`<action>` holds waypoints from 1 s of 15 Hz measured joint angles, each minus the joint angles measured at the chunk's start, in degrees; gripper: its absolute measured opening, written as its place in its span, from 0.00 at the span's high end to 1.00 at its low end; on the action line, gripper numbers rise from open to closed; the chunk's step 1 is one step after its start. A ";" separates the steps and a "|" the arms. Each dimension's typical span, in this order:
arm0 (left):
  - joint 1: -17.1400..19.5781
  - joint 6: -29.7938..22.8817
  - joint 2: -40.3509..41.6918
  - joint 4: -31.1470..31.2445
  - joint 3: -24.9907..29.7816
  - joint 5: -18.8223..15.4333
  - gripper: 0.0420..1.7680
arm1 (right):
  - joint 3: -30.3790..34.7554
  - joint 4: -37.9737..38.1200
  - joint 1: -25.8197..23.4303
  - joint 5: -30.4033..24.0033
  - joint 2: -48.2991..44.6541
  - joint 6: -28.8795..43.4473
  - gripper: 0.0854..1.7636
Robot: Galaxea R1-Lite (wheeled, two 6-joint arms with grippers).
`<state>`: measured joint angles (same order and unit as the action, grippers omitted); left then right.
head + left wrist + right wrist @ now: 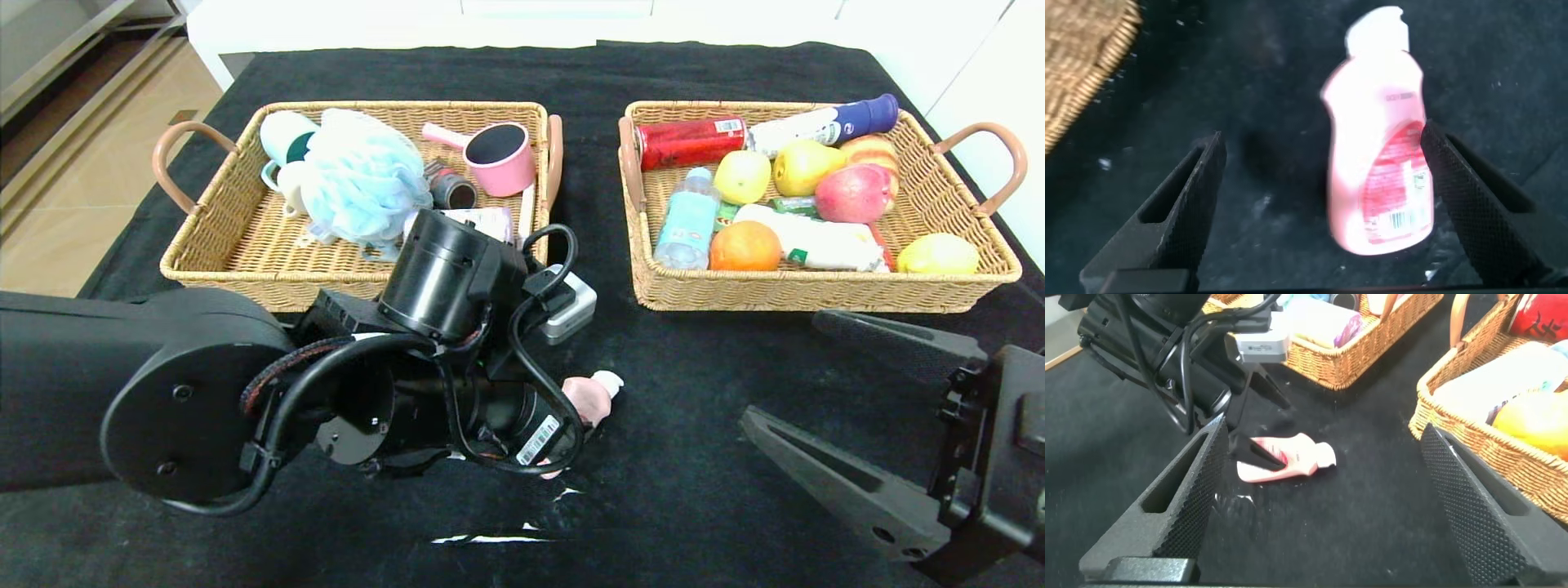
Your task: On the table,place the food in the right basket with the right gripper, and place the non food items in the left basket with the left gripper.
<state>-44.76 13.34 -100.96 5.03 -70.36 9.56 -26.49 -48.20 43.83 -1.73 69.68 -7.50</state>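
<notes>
A pink bottle with a white cap lies on the black cloth in front of the baskets. It also shows in the left wrist view and the right wrist view. My left gripper is open and low over it. The bottle lies between the fingers, close against one finger and well clear of the other. In the head view my left wrist hides these fingers. My right gripper is open and empty at the front right, apart from the bottle.
The left wicker basket holds a blue loofah, a pink cup and a white mug. The right wicker basket holds fruit, a red can and bottles. Its corner shows in the right wrist view.
</notes>
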 joint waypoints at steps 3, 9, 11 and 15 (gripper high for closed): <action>-0.11 0.00 -0.33 0.00 0.13 0.00 0.03 | 0.01 0.00 0.00 0.00 0.07 0.00 0.03; -0.57 0.11 -1.05 0.11 0.39 0.09 0.03 | 0.04 -0.04 0.00 0.00 0.09 0.01 0.03; -0.57 0.11 -1.24 0.17 0.41 0.09 0.05 | 0.04 -0.11 0.00 0.00 0.09 0.00 0.03; -0.60 0.06 -1.68 0.17 0.41 0.04 0.42 | 0.04 -0.11 0.00 0.00 0.05 0.01 0.03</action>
<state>-45.36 13.40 -102.64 5.21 -69.95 9.59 -26.45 -48.31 43.83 -1.73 69.73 -7.49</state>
